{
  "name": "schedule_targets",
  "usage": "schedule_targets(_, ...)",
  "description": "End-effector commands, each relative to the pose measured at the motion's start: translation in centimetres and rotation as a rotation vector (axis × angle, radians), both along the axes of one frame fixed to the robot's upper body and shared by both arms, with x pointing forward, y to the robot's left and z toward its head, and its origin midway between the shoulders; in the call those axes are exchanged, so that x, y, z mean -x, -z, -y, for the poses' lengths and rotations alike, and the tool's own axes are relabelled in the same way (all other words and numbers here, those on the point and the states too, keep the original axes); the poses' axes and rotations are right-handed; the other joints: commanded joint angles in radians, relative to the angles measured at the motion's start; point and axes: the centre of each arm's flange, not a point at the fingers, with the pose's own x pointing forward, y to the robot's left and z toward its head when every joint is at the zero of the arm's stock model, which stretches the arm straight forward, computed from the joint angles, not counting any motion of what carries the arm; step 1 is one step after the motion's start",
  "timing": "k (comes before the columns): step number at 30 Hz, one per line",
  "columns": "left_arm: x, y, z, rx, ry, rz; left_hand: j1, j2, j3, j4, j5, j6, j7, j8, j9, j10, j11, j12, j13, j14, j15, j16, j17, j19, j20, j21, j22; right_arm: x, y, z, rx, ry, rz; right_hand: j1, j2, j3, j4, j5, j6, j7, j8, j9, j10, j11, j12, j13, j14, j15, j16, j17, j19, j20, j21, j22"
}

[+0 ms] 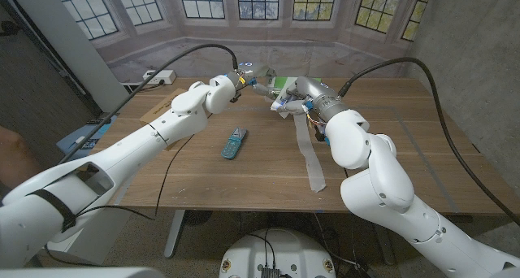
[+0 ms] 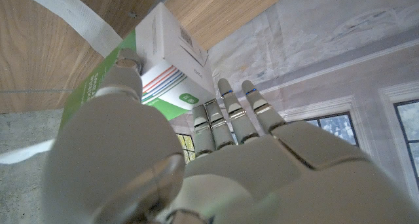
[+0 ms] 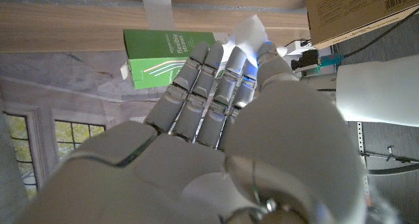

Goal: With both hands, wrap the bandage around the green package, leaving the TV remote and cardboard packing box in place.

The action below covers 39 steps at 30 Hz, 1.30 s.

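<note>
Between the left hand (image 1: 253, 82) and right hand (image 1: 294, 97) sits the green package (image 1: 279, 84); left grips its end, right pinches the bandage (image 1: 311, 158) trailing toward the worktop (image 1: 406, 132) edge

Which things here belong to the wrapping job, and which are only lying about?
Job: green package, bandage, left hand, right hand.
Lying about: TV remote, cardboard packing box, power strip at the table's far left edge.

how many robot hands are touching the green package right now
1, as far as visible: the left hand grips the green package from its left; the right hand holds only the bandage.
</note>
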Motion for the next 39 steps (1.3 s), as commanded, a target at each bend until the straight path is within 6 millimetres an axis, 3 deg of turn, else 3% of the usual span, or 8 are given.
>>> schedule_targets(1,0.3,-1.1,0.4,-0.002,0.005,0.022,0.015,0.063,0.005,0.005,0.006,0.068,0.009,0.110,0.004,-0.001,0.008,0.002,0.003,0.000,0.004,-0.002,0.003,-0.001,0.004,-0.001,0.003,-1.0,1.6,0.4,-0.030,0.020,-0.075,0.003,0.010,-0.002,0.003,0.006,0.006,0.000,0.002,0.001,-0.001,0.005,0.004,0.004,0.009,-0.108,-0.001,0.001,0.011,-0.002,0.004,0.003)
schedule_targets(24,1.5,-1.5,1.2,0.006,0.025,0.014,0.009,0.064,0.004,0.006,0.005,0.063,0.012,0.110,0.005,0.001,0.004,0.001,0.005,-0.001,0.005,-0.002,0.004,-0.002,0.005,-0.001,0.004,-5.3,4.7,2.0,-0.079,0.097,-0.156,0.011,0.013,-0.005,0.000,0.007,0.009,-0.008,-0.001,0.002,0.000,0.003,0.003,0.004,0.014,-0.112,0.001,0.005,0.013,-0.003,0.005,0.003)
schedule_targets(39,1.8,-0.9,1.0,0.011,0.020,-0.009,0.008,0.063,0.004,0.005,0.005,0.064,0.015,0.112,0.006,0.000,0.007,0.000,0.006,-0.001,0.006,-0.003,0.004,-0.003,0.005,-0.001,0.004,-7.1,6.5,2.5,-0.100,0.124,-0.169,0.017,0.012,-0.006,-0.002,0.007,0.013,-0.009,-0.002,0.002,0.003,-0.003,0.004,0.005,0.016,-0.113,0.000,0.006,0.014,-0.005,0.005,0.003)
